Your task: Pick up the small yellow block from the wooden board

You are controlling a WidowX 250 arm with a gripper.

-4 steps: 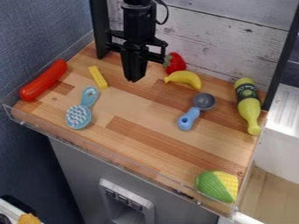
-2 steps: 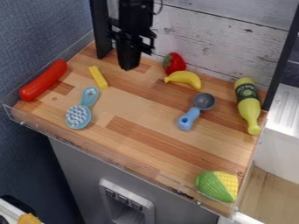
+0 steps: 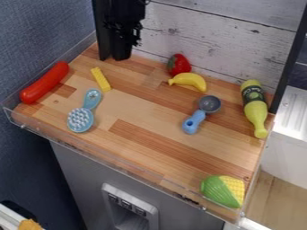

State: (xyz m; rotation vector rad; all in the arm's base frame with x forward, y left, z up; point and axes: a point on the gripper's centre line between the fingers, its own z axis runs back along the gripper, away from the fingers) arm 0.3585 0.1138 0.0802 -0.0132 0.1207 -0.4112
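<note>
Gripper: Black and empty, it [image 3: 121, 58] hangs at the rear left of the wooden surface [image 3: 144, 112], its tip beside a black post [image 3: 101, 31]; a sideways swing could knock the two together.
Fingers: Drawn together with nothing between them, they would have to part before taking anything; lowered as they are, they could press on an item or shove it along.
Yellow stick: The slim piece [image 3: 101, 79], the item nearest the gripper, lies flat in front of it; an off-center descent could roll or spin it toward the brush [image 3: 85, 114] or the red sausage [image 3: 45, 82].
Strawberry: Red and green-topped, it [image 3: 178, 64] sits by the whitewashed back boards [image 3: 201, 31], just behind the banana [image 3: 189, 81]; a low sweep from the left could push one into the other.
Scoop: Its gray bowl and blue handle [image 3: 201, 114] lie in front of the banana; a knock on the bowl could turn it.
Bottle: Lying on its side at the right, the rounded yellow-green bottle [image 3: 255, 108] might roll if nudged.
Corn: The green-husked ear [image 3: 223, 191] rests at the front right corner, near the clear rim, with little room for a push.
</note>
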